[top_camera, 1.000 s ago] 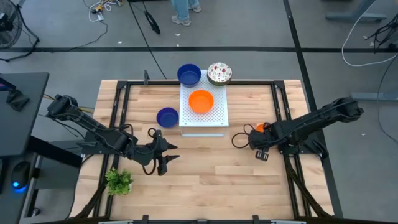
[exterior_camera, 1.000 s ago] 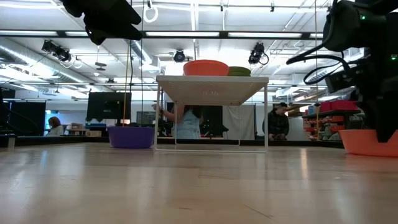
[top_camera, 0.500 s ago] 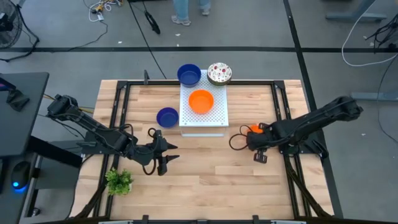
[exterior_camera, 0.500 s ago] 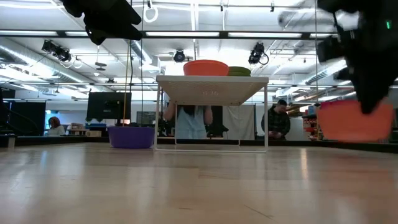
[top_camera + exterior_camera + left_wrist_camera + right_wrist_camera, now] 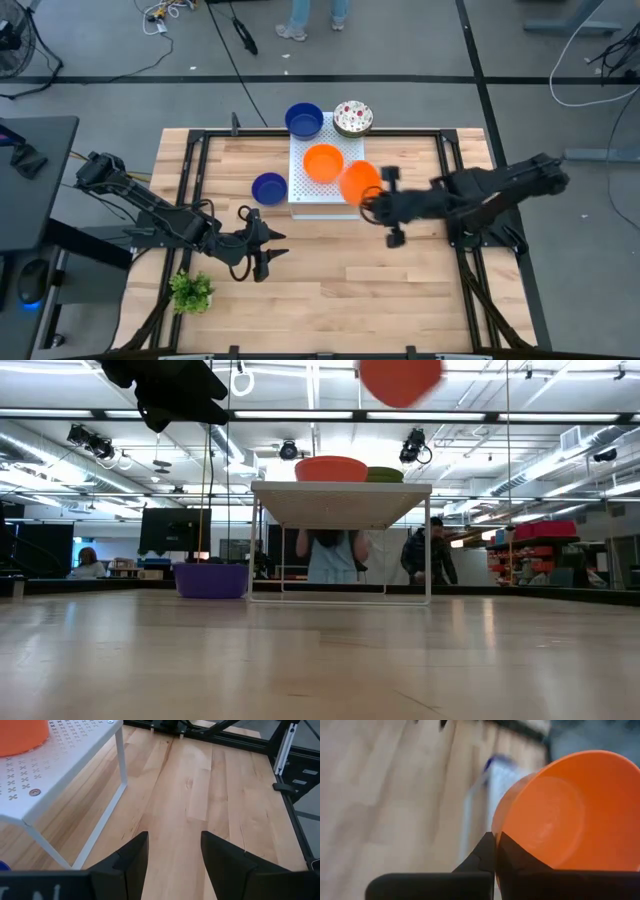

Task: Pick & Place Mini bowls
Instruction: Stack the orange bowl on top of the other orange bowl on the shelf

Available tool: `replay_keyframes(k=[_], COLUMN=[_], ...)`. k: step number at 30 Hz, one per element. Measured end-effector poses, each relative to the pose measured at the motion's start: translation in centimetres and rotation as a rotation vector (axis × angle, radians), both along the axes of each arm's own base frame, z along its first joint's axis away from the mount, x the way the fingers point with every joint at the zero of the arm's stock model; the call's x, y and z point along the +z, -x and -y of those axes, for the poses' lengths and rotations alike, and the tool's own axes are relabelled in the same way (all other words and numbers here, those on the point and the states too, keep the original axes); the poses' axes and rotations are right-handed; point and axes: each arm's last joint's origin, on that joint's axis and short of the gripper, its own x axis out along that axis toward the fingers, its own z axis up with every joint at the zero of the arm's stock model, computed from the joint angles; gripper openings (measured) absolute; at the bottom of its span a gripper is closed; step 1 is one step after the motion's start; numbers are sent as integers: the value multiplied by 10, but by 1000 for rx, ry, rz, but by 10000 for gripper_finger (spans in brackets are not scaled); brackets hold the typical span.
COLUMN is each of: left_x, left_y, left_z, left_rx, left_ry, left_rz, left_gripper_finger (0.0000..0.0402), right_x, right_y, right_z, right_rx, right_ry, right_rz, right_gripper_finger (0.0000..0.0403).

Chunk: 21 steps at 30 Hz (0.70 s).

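Observation:
My right gripper (image 5: 372, 194) is shut on an orange mini bowl (image 5: 357, 181) and holds it in the air above the right near corner of the white perforated board (image 5: 346, 192). In the low view this bowl (image 5: 400, 378) is high above the board. A second orange bowl (image 5: 323, 162) sits on the board. One blue bowl (image 5: 268, 187) rests on the table left of the board. Another blue bowl (image 5: 304, 119) and a red-speckled white bowl (image 5: 352, 118) stand at the far edge. My left gripper (image 5: 264, 251) waits open over the table's near left part. My right gripper pinches the orange bowl's rim (image 5: 496, 822) between its two fingers (image 5: 482, 851), one finger toward the inside and one toward the outside of the wall. The fingers slant down from the table's right. The bowl is lifted clear and tipped on its side.
A small green plant (image 5: 190, 291) stands at the near left corner. The board stands on thin white legs (image 5: 120, 756) with open space beneath. Black frame rails (image 5: 462, 180) run along the table's sides. People move in the room beyond the far edge.
My right gripper has lifted the orange bowl off the table near the right edge and carried it up and leftward toward the white board. The bowl has gone from resting upright on the table to hanging high and tipped.

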Motion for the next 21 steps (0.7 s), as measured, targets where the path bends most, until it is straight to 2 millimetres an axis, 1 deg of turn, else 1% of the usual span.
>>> replay_keyframes(k=[2,5,7,9,12,15,21], left_x=[0,0,0,0,0,-1,-1], left_y=[0,0,0,0,0,0,0], left_z=[0,0,0,0,0,0,0], left_rx=[0,0,0,0,-1,-1,-1], left_ry=[0,0,0,-2,-5,-6,-5], left_rz=[0,0,-1,-2,-6,-7,-7], left_gripper_finger=[186,186,186,186,186,186,186], right_x=[7,7,5,3,-6,-14,-21], right_y=[-21,-51,-66,-77,-85,-88,-88], right_z=[8,24,39,56,81,100,121], right_rx=[64,151,181,209,242,245,277], right_ry=[108,232,267,269,239,216,192], right_rz=[-9,-77,-121,-157,-221,-266,-284], right_gripper_finger=[1,1,0,0,0,0,0])
